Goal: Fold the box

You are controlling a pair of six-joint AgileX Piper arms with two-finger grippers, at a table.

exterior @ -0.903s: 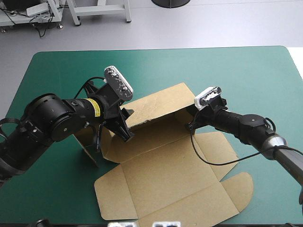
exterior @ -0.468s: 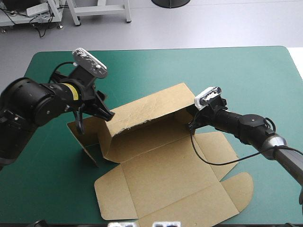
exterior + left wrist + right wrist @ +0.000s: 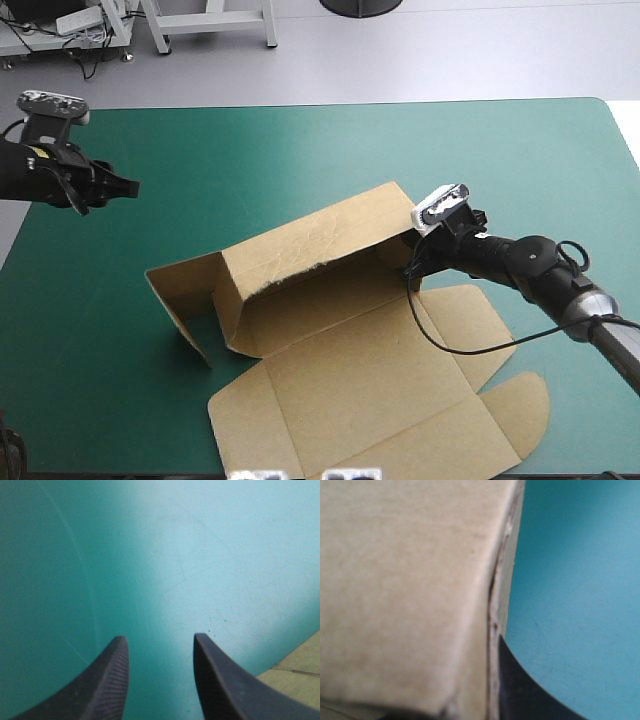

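Brown box (image 3: 360, 370) at the middle of the teal-green counter (image 3: 520, 150), part-way through folding. Nearest the viewer, the wide lid panel (image 3: 380, 430) and its rounded tuck flap (image 3: 515, 400) lie flat on the counter, reaching close to the near edge; the side flap at the lid's right end is likewise flat, while the floor is in the raised body beyond. Beyond the lid, one long wall (image 3: 300, 245) stands raised, and at its left end an end flap (image 3: 185, 295) stands upright and turns back toward the near side. By this evidence the work is at an early stage: the long wall and both end walls are up, while closing the lid and all tucking remain to be done (the lid stays open and flat). The box's long axis runs left to right across the counter, skewed so that the right end lies farther away than the left; the lid points toward the near right. The right gripper (image 3: 412, 265) is at the far right end of the raised wall and appears clamped on it, one black finger (image 3: 520, 690) showing against the outer side of the board, the other hidden behind it. The left gripper (image 3: 128, 186) hangs over bare counter at the far left, well apart from the box, its fingers spread with nothing between them.
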